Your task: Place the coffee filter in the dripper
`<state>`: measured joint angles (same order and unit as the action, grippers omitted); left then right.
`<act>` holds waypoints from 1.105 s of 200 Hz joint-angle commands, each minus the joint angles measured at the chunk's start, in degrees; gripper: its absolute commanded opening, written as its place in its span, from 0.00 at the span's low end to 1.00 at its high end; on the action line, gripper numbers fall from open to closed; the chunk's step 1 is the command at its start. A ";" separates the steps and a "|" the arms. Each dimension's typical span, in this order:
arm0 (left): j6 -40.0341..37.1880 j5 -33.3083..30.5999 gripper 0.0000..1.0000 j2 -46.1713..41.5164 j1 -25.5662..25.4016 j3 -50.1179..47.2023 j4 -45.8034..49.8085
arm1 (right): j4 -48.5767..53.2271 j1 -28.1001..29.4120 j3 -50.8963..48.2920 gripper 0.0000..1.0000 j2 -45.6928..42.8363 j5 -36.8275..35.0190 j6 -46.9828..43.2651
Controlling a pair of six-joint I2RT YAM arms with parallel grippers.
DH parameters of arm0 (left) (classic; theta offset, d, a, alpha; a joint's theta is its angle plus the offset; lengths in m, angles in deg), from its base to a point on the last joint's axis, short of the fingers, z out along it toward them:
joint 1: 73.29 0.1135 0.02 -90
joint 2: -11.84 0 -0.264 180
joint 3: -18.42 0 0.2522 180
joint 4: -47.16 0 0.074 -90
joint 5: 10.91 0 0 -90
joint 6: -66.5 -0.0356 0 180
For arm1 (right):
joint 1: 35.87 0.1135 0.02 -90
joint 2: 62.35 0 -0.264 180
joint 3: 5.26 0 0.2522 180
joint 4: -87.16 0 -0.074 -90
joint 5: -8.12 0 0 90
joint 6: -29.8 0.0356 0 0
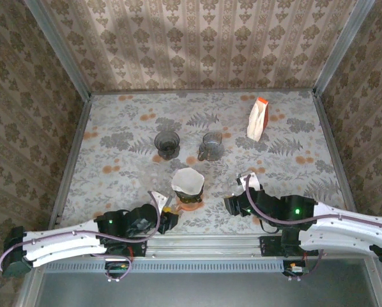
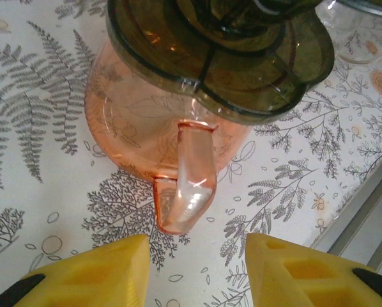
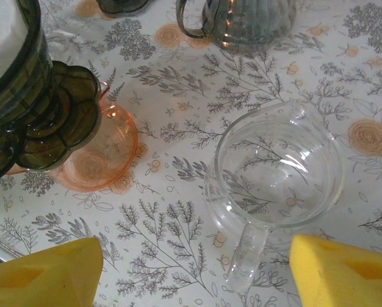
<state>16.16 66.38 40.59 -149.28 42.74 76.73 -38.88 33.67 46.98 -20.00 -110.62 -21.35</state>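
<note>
A white paper coffee filter [image 1: 187,180] sits opened inside the dark green glass dripper [image 1: 189,190], which stands on an orange glass cup [image 1: 190,204]. In the right wrist view the filter [image 3: 4,35] fills the dripper [image 3: 47,115] at the left. My left gripper [image 1: 170,221] is open just in front-left of the cup. Its yellow fingers [image 2: 108,268] flank the orange cup's handle [image 2: 186,185], a little short of it. My right gripper [image 1: 233,205] is open to the right, holding nothing.
A clear glass cup [image 3: 277,169] lies just ahead of my right gripper [image 3: 194,272]. Two grey glass cups [image 1: 167,144] [image 1: 211,146] stand mid-table. A white filter pack with an orange top [image 1: 258,119] stands at the back right. The metal table rail [image 1: 210,243] runs along the near edge.
</note>
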 commanded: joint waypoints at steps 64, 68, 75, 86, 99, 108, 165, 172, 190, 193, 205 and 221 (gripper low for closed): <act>-0.36 -0.68 0.39 14.12 -0.83 0.82 -12.73 | 3.07 -1.95 -0.01 0.81 -7.25 -0.89 -4.84; -0.62 -0.65 0.39 14.49 -0.83 0.94 -12.80 | 2.89 -2.01 -0.17 0.81 -7.42 -0.89 -4.67; -0.96 -0.73 0.39 14.74 -0.79 1.12 -12.91 | 2.65 -2.04 -0.56 0.81 -7.53 -1.05 -4.38; -1.25 -1.06 0.37 14.46 -0.74 0.99 -12.74 | 2.38 -2.04 -0.99 0.81 -7.69 -1.16 -3.73; -1.49 -1.41 0.35 13.26 -0.58 0.54 -13.11 | 2.09 -2.04 -1.27 0.81 -7.68 -1.16 -3.30; -1.75 -1.69 0.34 12.22 -0.48 0.27 -13.46 | 1.98 -2.04 -1.29 0.81 -7.60 -1.22 -2.93; -2.62 -0.64 0.30 11.79 0.48 -1.58 -16.50 | 2.86 -2.04 -0.68 0.81 -7.70 -1.59 -2.05; -2.66 -0.39 0.29 12.14 0.65 -1.65 -16.98 | 2.88 -2.04 -0.75 0.81 -7.84 -1.60 -1.81; -2.83 -0.33 0.28 13.43 1.10 -1.76 -18.05 | 2.61 -2.04 -1.17 0.81 -8.16 -1.68 -1.20; -2.83 -0.35 0.28 13.59 1.22 -1.80 -18.28 | 2.60 -2.04 -1.21 0.81 -8.30 -1.80 -1.11; -3.04 -0.39 0.27 14.56 1.60 -1.86 -19.31 | 2.45 -2.04 -1.30 0.81 -8.38 -1.77 -0.98; -3.11 -0.26 0.26 15.61 2.45 -2.06 -20.61 | 2.50 -2.04 -1.17 0.81 -8.34 -1.96 -0.96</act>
<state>14.30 65.99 54.73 -148.14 41.89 59.40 -36.60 31.90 46.48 -27.54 -110.64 -23.53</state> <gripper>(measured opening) 0.268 0.806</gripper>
